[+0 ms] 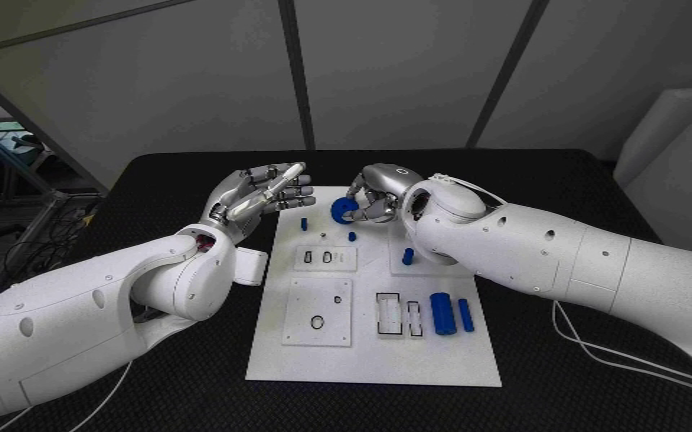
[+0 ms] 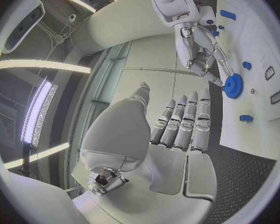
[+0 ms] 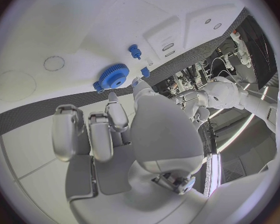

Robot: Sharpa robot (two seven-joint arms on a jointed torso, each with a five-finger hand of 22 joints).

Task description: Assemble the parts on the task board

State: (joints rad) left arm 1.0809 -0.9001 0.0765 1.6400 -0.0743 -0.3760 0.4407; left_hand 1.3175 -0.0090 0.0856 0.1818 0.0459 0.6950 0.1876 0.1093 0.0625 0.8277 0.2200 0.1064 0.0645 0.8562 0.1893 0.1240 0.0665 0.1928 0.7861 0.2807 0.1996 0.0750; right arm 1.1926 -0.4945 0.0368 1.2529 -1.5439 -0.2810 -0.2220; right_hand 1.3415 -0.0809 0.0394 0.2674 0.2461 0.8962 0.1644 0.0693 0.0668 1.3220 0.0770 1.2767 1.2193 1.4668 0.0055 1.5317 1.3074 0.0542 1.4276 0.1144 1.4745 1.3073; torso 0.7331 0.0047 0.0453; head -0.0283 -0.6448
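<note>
The right hand (image 1: 378,195) pinches the blue gear (image 1: 345,211) at 12 o'clock on the task board (image 1: 372,354). It looks light, stiff, best gripped by its toothed rim. The left hand (image 1: 260,193) hovers empty, fingers apart.

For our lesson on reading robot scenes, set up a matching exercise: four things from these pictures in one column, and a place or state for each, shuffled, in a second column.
Things:
1. blue gear
2. left hand
3. two blue cylinders
4. task board

Places or states:
A. lying side by side near the board's right edge
B. white, in the middle of the black table
C. held up with fingers apart, holding nothing
D. at the fingertips of the right hand, at the board's far end

Pairs: 1-D, 2-C, 3-A, 4-B
</note>
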